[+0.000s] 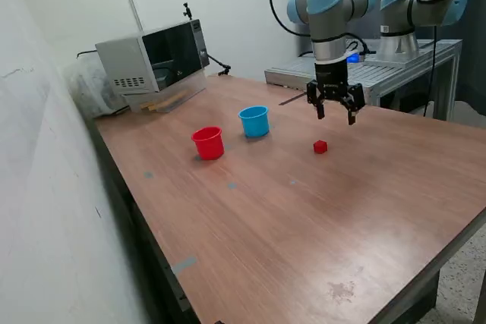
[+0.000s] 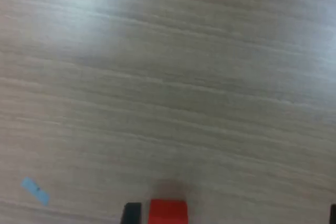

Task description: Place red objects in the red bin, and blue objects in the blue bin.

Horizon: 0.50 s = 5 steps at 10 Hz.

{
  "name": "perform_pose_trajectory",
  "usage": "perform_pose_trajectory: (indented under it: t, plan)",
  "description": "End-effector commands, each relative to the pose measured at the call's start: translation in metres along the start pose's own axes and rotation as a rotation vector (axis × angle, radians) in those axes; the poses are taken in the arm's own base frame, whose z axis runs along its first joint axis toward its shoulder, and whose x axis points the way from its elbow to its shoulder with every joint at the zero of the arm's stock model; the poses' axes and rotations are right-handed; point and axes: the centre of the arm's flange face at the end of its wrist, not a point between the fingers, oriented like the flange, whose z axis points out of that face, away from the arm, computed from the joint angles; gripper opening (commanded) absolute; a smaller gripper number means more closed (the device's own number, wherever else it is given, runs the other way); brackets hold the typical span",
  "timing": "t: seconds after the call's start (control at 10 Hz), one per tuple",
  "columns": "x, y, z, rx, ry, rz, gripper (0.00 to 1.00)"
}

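One small red cube [image 1: 320, 146] lies on the wooden table, to the exterior view's right of the two cups. The same red cube [image 2: 168, 211] shows at the edge of the blurred wrist view. The red bin [image 1: 208, 143] and the blue bin [image 1: 254, 121] stand upright side by side, a short gap between them. My gripper [image 1: 334, 114] hangs open above the table, a little above and behind the red cube, with nothing between its fingers. No blue cubes are in view.
A microwave-like grey box [image 1: 154, 57] sits at the table's far corner by the wall. A second robot arm [image 1: 425, 5] and a metal bench [image 1: 380, 70] stand behind the table. A bit of blue tape [image 2: 34, 191] is stuck to the wood.
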Motion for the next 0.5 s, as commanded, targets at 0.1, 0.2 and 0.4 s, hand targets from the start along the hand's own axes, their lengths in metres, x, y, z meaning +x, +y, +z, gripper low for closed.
perform_pose_trajectory:
  t: [0.1, 0.2, 0.4]
  plan:
    - [-0.007, 0.014, 0.031, -0.002, 0.000, 0.009, 1.00]
    - [-0.021, 0.022, 0.028, -0.013, 0.000, 0.032, 1.00]
    - [-0.046, 0.033, 0.022, -0.033, -0.001, 0.070, 1.00]
